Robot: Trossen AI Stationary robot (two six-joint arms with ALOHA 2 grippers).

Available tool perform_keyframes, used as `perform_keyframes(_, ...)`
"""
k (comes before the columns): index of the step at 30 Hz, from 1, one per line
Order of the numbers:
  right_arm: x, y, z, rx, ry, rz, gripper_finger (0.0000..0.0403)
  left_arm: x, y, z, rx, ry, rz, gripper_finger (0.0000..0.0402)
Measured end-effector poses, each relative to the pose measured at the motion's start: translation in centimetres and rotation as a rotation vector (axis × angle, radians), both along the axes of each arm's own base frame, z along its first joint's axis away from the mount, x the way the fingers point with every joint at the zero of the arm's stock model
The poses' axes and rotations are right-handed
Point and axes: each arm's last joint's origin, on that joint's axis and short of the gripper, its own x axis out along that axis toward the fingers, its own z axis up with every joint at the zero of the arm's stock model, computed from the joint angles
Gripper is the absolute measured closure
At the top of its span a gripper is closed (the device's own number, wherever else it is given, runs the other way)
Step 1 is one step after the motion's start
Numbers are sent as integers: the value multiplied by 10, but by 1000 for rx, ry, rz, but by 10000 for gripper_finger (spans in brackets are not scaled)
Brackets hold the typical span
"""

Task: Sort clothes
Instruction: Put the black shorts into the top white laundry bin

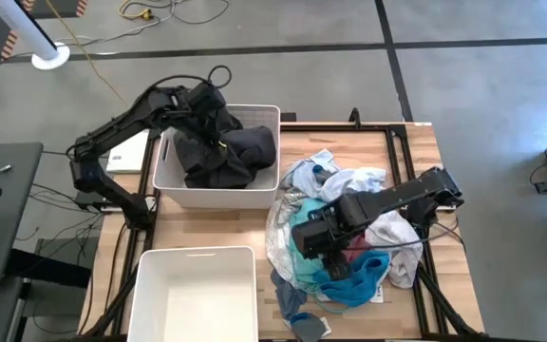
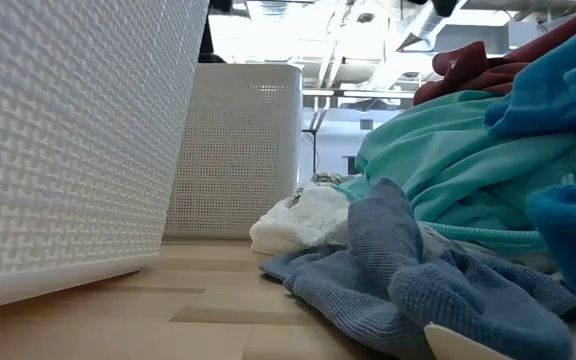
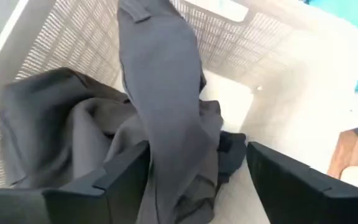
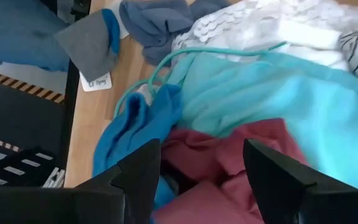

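Note:
Dark grey clothes [image 1: 221, 152] lie heaped in the far white bin [image 1: 264, 195]. My left gripper [image 1: 218, 133] hangs over that bin, open, with a long dark grey strip [image 3: 163, 106] running down between its fingers. The other clothes form a pile [image 1: 349, 190] on the table's right half: white [image 4: 272, 25], teal [image 4: 278, 93], bright blue [image 4: 135, 124] and maroon [image 4: 229, 149] pieces. My right gripper [image 4: 201, 180] stands open, pointing down just above the maroon piece; I cannot tell whether it touches it. My left gripper is open around a long fold of the dark grey garment [image 3: 173, 180]. The fold passes between the two fingers and lies against the inner side of one finger [image 3: 132, 165]. The fingers slant down into the bin from above. The garment's lower part rests on the heap in the bin.
A second white bin [image 1: 198, 261] stands at the table's near left, with nothing showing in it. Grey-blue cloth [image 2: 418, 280] and a small grey and blue piece [image 4: 95, 40] lie by the table's near edge. Bare wood [image 1: 207, 223] shows between the two bins.

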Motion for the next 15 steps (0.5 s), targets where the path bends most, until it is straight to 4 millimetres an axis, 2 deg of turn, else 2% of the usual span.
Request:
perform_keyframes(8,-17,18,8,-111,-46,-65,159,-20,-19,44,141,-161,3,128)
perform_keyframes(12,-27,28,14,-164,-91,-93,159,-25,-19,48,208,-162,49,135)
perform_keyframes(15,-35,36,19,-186,-124,-116,159,-23,-18,43,205,-141,45,146)
